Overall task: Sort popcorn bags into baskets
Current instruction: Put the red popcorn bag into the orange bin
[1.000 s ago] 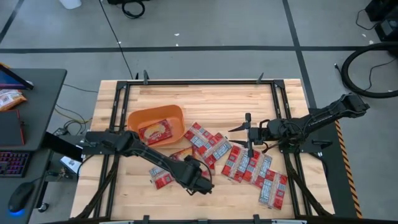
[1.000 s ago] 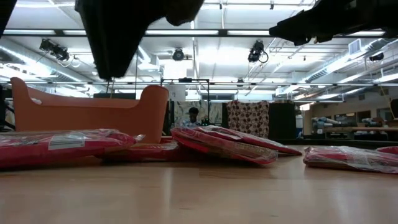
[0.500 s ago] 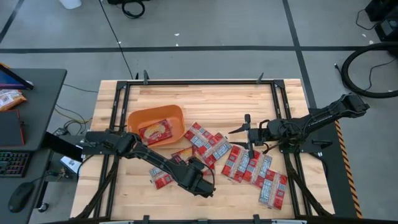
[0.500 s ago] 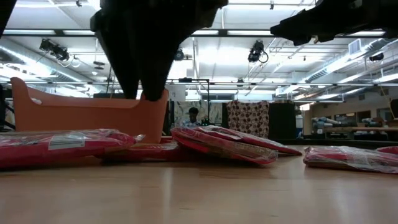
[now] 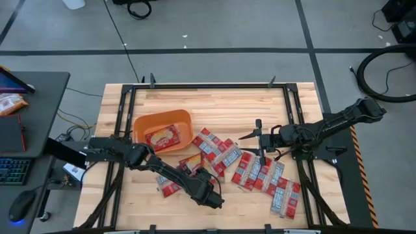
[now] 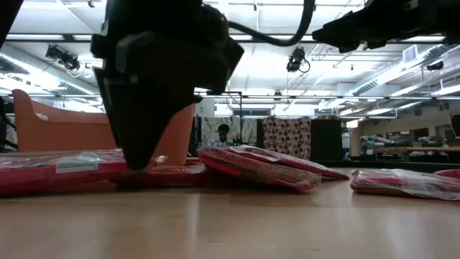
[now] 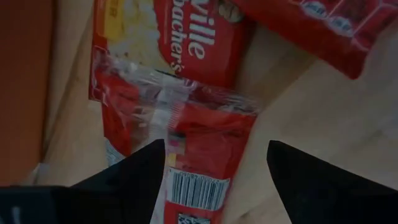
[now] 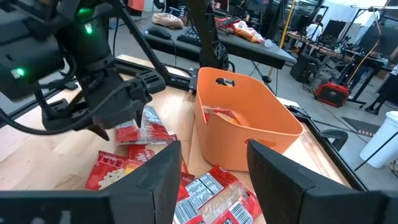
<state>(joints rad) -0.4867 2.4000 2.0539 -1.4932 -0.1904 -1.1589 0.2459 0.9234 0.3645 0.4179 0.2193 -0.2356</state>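
Note:
Several red popcorn bags lie flat on the wooden table, in a middle group (image 5: 214, 149) and a right group (image 5: 270, 179). One bag (image 5: 162, 138) lies inside the orange tub (image 5: 140, 123). My left gripper (image 5: 207, 195) is open, low over the near-left bags. In the left wrist view its fingers (image 7: 216, 149) stand on either side of a red bag with a barcode (image 7: 199, 155), which overlaps another bag (image 7: 180, 43). In the low view it (image 6: 136, 162) reaches down to bag height. My right gripper (image 5: 259, 140) waits open above the right group.
The orange tub (image 6: 93, 129) stands at the far left of the table and also shows in the right wrist view (image 8: 249, 124). Black frame rails (image 5: 123, 117) run along the table's sides. Bare wood lies along the near edge (image 6: 230, 223). A person (image 6: 224, 133) stands far back in the room.
My left gripper has come down from above toward the near-left bags, staying open. In the low view it goes from the top of the picture down to bag height. The bags and my right arm have kept still.

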